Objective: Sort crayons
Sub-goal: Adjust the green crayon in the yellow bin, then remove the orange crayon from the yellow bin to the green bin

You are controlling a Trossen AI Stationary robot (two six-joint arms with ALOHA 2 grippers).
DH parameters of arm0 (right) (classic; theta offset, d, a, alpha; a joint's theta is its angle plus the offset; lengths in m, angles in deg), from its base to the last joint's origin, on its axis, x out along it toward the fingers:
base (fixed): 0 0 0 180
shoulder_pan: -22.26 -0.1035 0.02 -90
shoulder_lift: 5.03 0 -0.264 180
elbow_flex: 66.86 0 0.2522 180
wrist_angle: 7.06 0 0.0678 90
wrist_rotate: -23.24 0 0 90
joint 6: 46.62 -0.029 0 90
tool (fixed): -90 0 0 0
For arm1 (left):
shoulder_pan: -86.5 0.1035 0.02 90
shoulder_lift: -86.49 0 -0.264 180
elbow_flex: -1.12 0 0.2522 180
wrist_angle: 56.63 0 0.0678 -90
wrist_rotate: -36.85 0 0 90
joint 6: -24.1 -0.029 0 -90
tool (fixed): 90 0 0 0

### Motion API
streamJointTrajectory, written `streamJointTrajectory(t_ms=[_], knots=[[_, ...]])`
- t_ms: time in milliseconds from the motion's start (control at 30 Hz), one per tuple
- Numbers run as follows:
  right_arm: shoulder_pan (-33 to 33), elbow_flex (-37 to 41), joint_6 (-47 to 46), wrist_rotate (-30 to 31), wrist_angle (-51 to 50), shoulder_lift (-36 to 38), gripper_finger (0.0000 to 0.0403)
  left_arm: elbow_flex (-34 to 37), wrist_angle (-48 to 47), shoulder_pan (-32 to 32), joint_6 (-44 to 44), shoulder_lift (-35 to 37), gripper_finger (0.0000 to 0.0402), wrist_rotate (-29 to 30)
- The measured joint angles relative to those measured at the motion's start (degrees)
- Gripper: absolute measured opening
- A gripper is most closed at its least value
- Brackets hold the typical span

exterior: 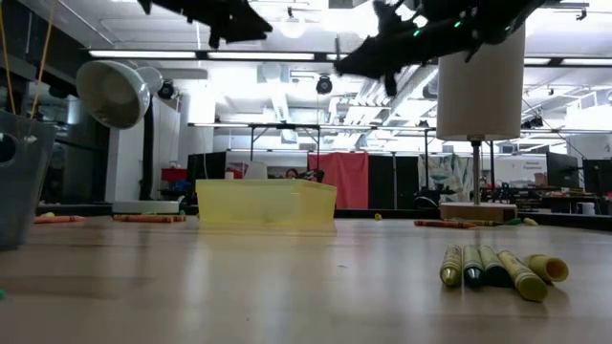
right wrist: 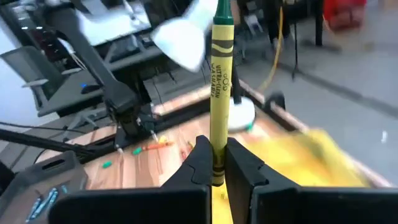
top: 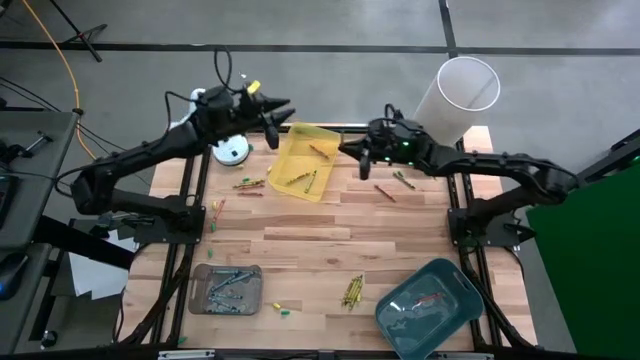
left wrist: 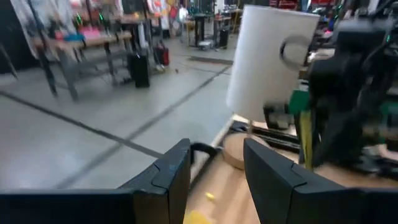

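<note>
1. Crayons lie scattered over the table (top: 330, 235), and we sort them by colour into trays. Starting at the left, a few loose ones (top: 249, 184) lie near the left arm, beside the yellow tray (top: 300, 140).
2. Our left gripper (top: 272, 128) hangs in the air over the tray's far left corner. In its wrist view the fingers (left wrist: 171, 177) stand apart with nothing between them; it is moving.
3. The yellow tray already holds several crayons (top: 303, 180), among them yellow-olive ones and a reddish one.
4. Our right gripper (top: 362, 152) is raised just right of that tray, its fingers closed on a yellow-green crayon (right wrist: 219, 81). The wrist view shows the stick gripped near its lower end, standing tall above the fingertips.
5. We judge that this grip is the main risk: held so near one end, the crayon could pivot or slip during the carry, then drop outside the tray or roll off it.
6. The two grippers are near each other above the tray, so a careless approach could bring them into contact.
7. Further right, more crayons (top: 392, 185) lie by the right arm. At the near edge we see a grey tray (top: 200, 272), a yellow bundle (top: 352, 291) and a teal tray (top: 462, 278).
</note>
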Motion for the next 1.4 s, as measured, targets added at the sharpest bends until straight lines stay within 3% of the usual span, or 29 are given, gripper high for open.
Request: streamJointTrajectory(t_ms=[133, 233, 400, 633, 1067, 1400], knots=[[-0.56, -4.52, -7.43, 0.74, -0.29, -8.78, 0.0006, -3.51, -5.44, 3.27, -3.06, -0.1, 0.0134, -1.43], [-1.53, -10.39, -11.45, 2.16, -1.25, -16.22, 0.0007, -3.77, -8.22, 6.07, -2.26, -0.07, 0.0134, -6.29], [-2.19, -21.83, -20.44, 4.02, -12.26, -28.45, 0.0007, -3.62, -11.74, 10.29, 1.19, -0.13, 0.0134, -14.35], [-3.97, -33.32, -28.21, 2.55, -25.27, -40.09, 0.0007, -3.62, -17.09, 12.24, 1.31, -0.13, 0.0134, -15.33], [-4.66, -35.71, -28.8, -9.93, -28.15, -42.52, 0.0024, -3.62, -18.98, 12.2, 4.77, -0.13, 0.0134, -14.66], [-3.86, -35.56, -23.36, -10.58, -30.36, -40.73, 0.0161, -3.62, -18.97, 12.18, 6.36, -0.13, 0.0134, -14.57]])
